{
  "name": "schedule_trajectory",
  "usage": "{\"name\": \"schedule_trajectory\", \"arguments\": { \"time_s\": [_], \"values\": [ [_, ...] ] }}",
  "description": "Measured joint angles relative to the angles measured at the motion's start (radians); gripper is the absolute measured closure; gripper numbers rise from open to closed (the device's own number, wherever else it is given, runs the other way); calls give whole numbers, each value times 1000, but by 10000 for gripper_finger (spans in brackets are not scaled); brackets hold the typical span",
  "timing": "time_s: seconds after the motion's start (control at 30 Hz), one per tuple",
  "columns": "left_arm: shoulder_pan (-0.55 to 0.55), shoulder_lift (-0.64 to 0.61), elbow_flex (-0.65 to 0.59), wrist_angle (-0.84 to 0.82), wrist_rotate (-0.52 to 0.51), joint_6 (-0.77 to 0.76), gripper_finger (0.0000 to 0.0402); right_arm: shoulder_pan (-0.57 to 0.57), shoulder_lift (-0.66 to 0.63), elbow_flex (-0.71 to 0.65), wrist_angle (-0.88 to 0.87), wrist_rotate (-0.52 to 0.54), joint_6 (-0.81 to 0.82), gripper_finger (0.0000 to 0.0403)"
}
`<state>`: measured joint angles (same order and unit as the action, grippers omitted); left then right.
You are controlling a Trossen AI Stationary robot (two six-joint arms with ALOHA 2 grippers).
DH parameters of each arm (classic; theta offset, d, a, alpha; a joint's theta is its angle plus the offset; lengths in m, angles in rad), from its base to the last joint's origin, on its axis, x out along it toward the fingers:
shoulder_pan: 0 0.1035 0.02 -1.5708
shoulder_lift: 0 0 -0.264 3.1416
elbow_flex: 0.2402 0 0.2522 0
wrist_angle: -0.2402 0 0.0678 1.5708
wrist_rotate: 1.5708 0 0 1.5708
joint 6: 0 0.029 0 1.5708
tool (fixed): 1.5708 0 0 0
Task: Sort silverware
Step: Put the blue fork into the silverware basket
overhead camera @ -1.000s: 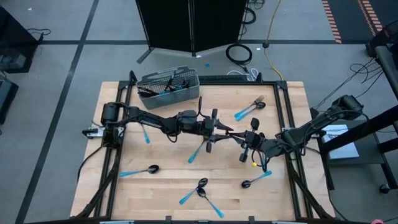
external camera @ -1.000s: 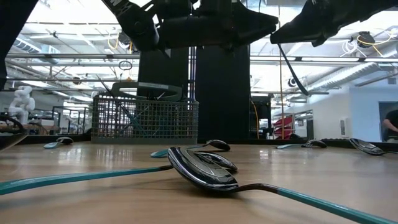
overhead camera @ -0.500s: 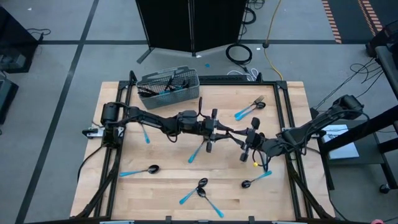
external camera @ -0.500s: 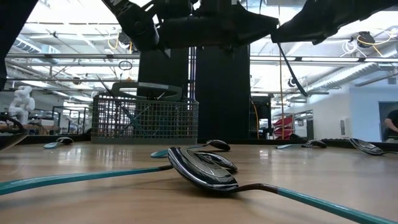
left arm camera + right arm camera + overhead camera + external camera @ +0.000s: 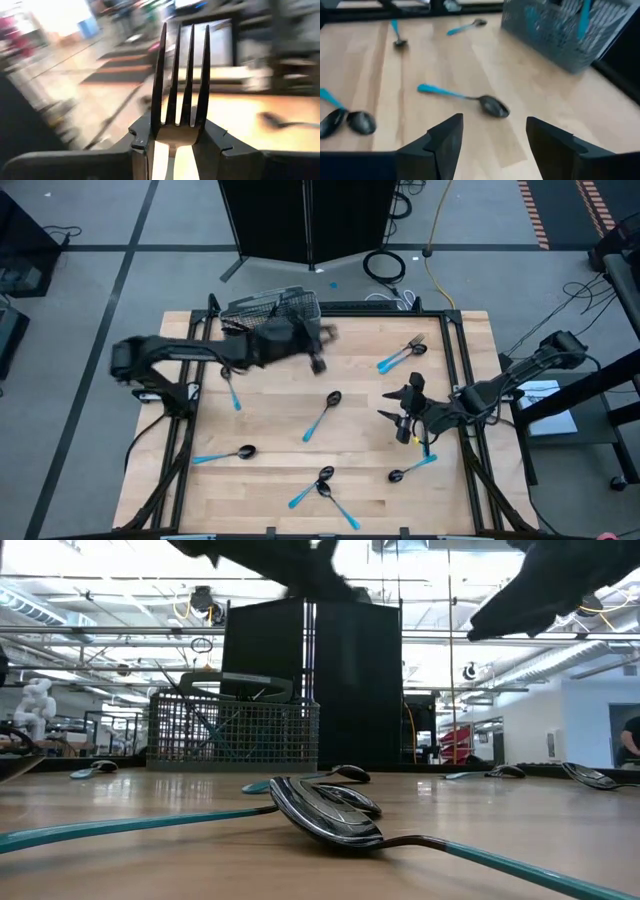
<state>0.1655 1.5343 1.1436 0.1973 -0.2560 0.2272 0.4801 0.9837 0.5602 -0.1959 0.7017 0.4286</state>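
Pale wooden tabletop (image 5: 280,480) carries scattered blue-handled spoons, with a grey wire-mesh basket (image 5: 272,315) at its far edge. Just beside that basket, the left gripper (image 5: 177,142) pinches a dark metal fork (image 5: 181,80), tines pointing up and handle down, crosswise to its fingers. Dropping it in likely means bringing it over a compartment. The right gripper (image 5: 408,408) hangs empty, fingers (image 5: 445,137) spread, and a blue-handled dark spoon (image 5: 465,99) lies crosswise ahead of them.
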Motion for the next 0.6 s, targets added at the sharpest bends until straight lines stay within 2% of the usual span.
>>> {"name": "schedule_trajectory", "arguments": {
  "time_s": [0.1,0.27,0.43,0.6],
  "values": [
    [72,-97,0,-115,-52,-27,315,0,26,0,-22,-15,1,191],
    [208,-178,0,-248,-27,-137,315,0,62,0,-37,-31,3,194],
    [321,-169,-1,-300,-10,-146,315,0,74,0,-61,-36,5,194],
    [433,-123,-28,-280,34,-171,315,0,73,0,-62,-50,14,194]
  ]
}}
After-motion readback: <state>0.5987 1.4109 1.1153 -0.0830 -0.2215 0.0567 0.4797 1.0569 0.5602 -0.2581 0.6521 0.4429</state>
